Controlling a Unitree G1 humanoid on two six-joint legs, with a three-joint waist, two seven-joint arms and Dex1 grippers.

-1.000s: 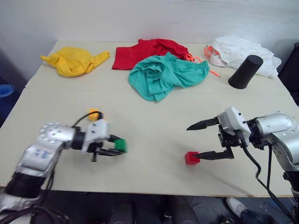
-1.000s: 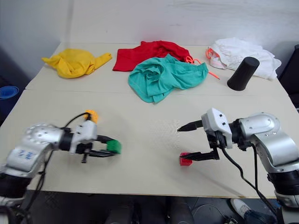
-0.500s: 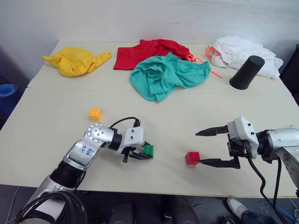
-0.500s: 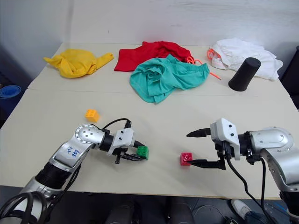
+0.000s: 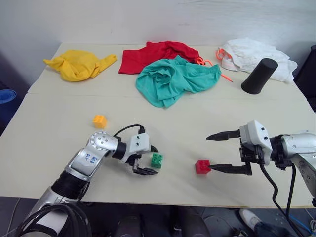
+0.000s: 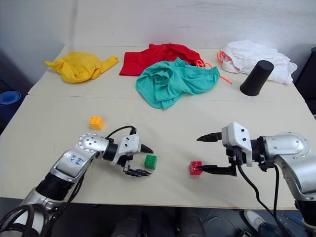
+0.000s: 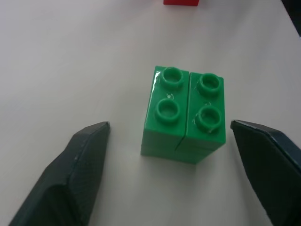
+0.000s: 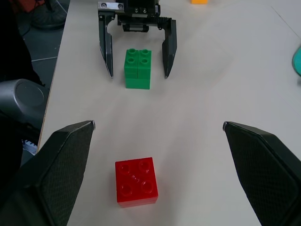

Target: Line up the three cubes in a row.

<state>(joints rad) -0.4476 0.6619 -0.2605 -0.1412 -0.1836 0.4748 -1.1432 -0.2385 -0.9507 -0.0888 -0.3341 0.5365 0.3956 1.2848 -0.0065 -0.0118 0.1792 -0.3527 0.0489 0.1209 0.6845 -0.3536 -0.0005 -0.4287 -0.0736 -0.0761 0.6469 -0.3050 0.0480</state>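
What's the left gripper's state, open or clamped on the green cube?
Open. The left gripper has its fingers spread on either side of the green cube, with bare table showing in both gaps.

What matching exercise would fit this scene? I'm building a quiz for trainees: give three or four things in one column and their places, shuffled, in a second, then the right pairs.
Things:
1. green cube
2. red cube
3. yellow-orange cube
4. black cup

Places:
A. standing upright in front of the white cloth at the far right
B. alone on the table, beyond the left arm
C. between the open fingers of the left gripper, untouched
D. just in front of the lower finger of the open right gripper

Pairs: 1-C, 2-D, 3-B, 4-A
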